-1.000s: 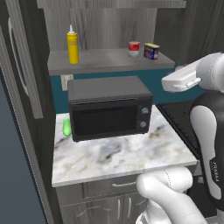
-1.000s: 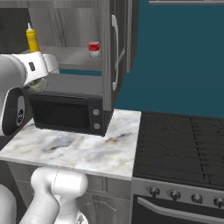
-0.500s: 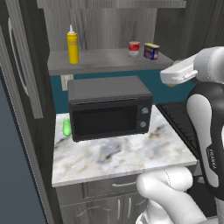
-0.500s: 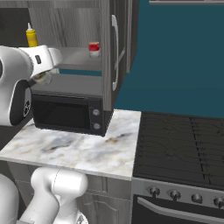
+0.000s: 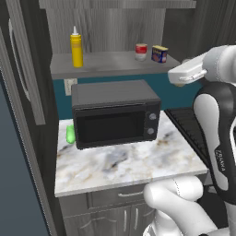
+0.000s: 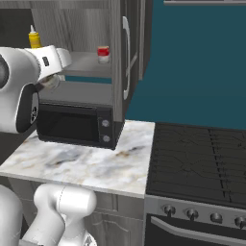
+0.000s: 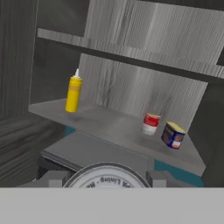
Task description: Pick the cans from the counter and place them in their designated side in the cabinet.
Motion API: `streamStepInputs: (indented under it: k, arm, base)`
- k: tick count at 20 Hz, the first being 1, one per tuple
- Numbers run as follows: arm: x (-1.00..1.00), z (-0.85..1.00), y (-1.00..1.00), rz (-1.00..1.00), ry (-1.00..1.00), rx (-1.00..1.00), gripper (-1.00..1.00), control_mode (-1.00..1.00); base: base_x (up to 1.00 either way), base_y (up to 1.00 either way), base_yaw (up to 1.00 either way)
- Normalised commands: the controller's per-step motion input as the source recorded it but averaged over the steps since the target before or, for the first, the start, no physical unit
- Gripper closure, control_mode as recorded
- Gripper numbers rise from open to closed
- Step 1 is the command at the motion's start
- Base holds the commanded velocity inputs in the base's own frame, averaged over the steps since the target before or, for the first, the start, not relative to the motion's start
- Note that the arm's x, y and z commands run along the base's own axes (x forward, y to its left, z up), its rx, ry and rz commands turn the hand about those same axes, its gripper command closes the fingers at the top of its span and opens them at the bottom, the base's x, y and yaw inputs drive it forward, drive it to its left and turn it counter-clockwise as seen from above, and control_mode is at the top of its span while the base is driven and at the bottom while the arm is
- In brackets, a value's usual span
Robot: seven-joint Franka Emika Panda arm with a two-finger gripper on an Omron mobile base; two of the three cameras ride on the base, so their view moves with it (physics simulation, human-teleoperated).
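Risen since a second ago: arm and wrist sit higher, nearer shelf level. Jaws clenched on a can (image 7: 107,176), silver top up against the hand camera, held in the air in front of the microwave (image 5: 115,112) on the desk (image 5: 124,163). Other can (image 7: 151,124), red-and-white, stands on the cabinet (image 7: 131,57) shelf just beside the blue-and-yellow tin (image 7: 173,135); yellow bottle (image 7: 73,94) stands well apart from both.

three views on one cabinet corner

the left base view looks forward and down from behind the arm, over the counter (image 5: 124,168) and microwave (image 5: 115,113) to the cabinet (image 5: 110,27) shelf. the right base view faces the same counter (image 6: 86,161) from the other side, taking in the stove (image 6: 202,158). the hand view sits nearer, looking slightly tilted into the cabinet (image 7: 144,74). all three share the yellow bottle (image 7: 73,93) and red-and-white can (image 7: 150,124).
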Motion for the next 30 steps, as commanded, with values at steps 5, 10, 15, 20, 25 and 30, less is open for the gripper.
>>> streamStepInputs:
  k: [5, 10, 15, 20, 25, 30]
  arm:
    - [0.15, 0.01, -0.04, -0.01, -0.01, 0.0, 1.0, -1.0]
    - [0.16, 0.03, -0.05, -0.01, -0.01, 0.0, 1.0, -1.0]
    - [0.17, 0.02, -0.04, -0.01, -0.01, 0.0, 1.0, -1.0]
    - [0.17, 0.0, -0.03, -0.01, -0.01, 0.0, 1.0, -1.0]
    - [0.13, 0.0, -0.05, -0.01, -0.01, 0.0, 1.0, -1.0]
    - [0.14, 0.0, -0.08, -0.01, -0.01, 0.0, 1.0, -1.0]
  base:
    - [0.0, 0.0, 0.0]
    - [0.0, 0.0, 0.0]
    - [0.0, 0.0, 0.0]
    - [0.0, 0.0, 0.0]
    - [0.0, 0.0, 0.0]
    - [0.0, 0.0, 0.0]
